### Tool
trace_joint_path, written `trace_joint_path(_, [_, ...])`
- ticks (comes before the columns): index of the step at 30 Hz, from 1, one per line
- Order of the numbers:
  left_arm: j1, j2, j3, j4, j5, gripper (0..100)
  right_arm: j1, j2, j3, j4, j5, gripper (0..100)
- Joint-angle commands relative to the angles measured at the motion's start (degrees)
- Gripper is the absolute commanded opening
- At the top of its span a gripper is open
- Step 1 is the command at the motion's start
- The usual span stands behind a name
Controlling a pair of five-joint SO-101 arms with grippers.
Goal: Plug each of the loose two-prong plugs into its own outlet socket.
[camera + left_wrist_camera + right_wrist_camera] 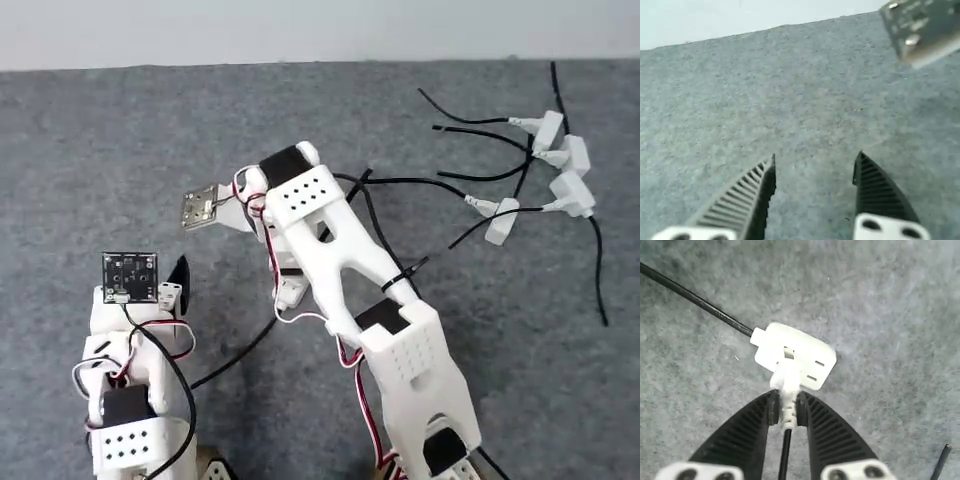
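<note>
Grey, felt-like worktop (80, 150); two white arms mounted at its near edge.

Item 1, nearest: left tool (816, 156). Black ribbed jaws set wide apart, nothing between them, hanging above bare worktop. A small circuit board (920, 27) sits beyond it, up off the surface.

Item 2: right tool (786, 401). Jaws closed tight on the neck of a plug (785, 381), which is white with a black lead running back between the jaws. The plug's front end meets the near face of an outlet socket (796, 356). How deep it is seated cannot be told.

Item 3: outlet socket as above. A flat white block with rounded corners lying on the worktop, with two short slots showing on its upper face beside the plug. Black cord (695, 299) leaves one end and runs away across the worktop.

Item 4, farthest: cluster of four white cord-end pieces (572, 154) at the far right, well apart from both tools. Their thin black leads cross one another. Plug or socket cannot be told.
</note>
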Motion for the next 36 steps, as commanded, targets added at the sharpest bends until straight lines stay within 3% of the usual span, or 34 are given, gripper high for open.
trace_joint_path(1, [-0.4, -0.9, -3.4, -1.6, 0.6, 24, -3.6, 3.4, 0.3, 1.2, -2.4, 1.0])
trace_joint_path(36, [-0.6, -0.9, -3.5, -1.6, 0.6, 23, -6.0, 7.3, 4.7, -2.0, -5.1, 1.0])
